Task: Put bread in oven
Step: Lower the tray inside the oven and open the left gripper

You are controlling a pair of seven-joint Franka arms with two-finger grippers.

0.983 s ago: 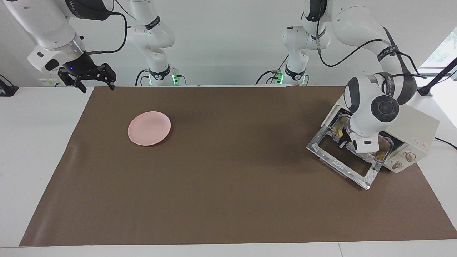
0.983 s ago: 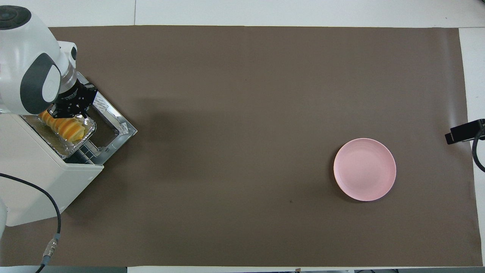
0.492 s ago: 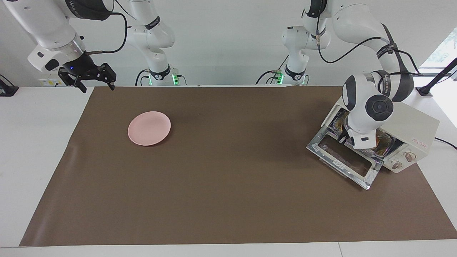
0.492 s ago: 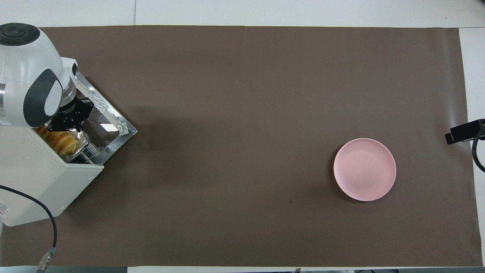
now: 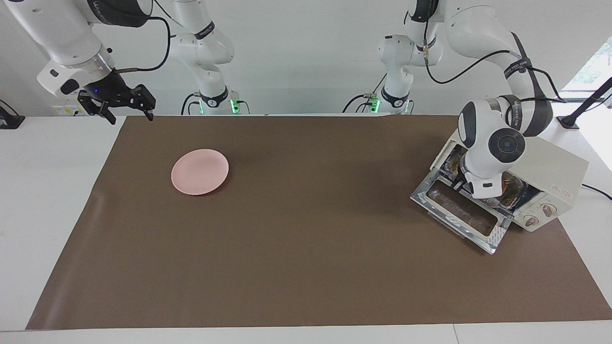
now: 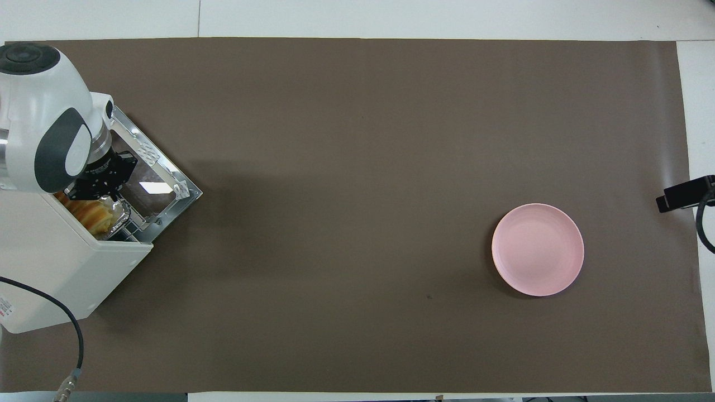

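Observation:
The cream-white oven (image 5: 557,165) stands at the left arm's end of the table, its glass door (image 5: 460,210) dropped open onto the mat. The golden sliced bread (image 6: 91,210) lies in a crinkled foil tray (image 6: 118,212), almost fully inside the oven (image 6: 50,262); only one end shows at the mouth. My left gripper (image 6: 96,188) is at the oven's mouth over the open door (image 6: 162,181), shut on the tray's rim; in the facing view the left gripper (image 5: 460,185) is mostly hidden by its wrist. My right gripper (image 5: 128,113) waits open and empty, raised over the middle of the mat's edge at the right arm's end.
A round pink plate (image 5: 200,171) lies empty on the brown mat toward the right arm's end; it also shows in the overhead view (image 6: 537,249). The oven's black cable (image 6: 78,335) trails off the table. The right gripper's tip (image 6: 684,192) shows at the mat's edge.
My left gripper has moved into the oven's mouth with the foil tray and bread, which stuck out over the door a second ago. The right arm has not moved.

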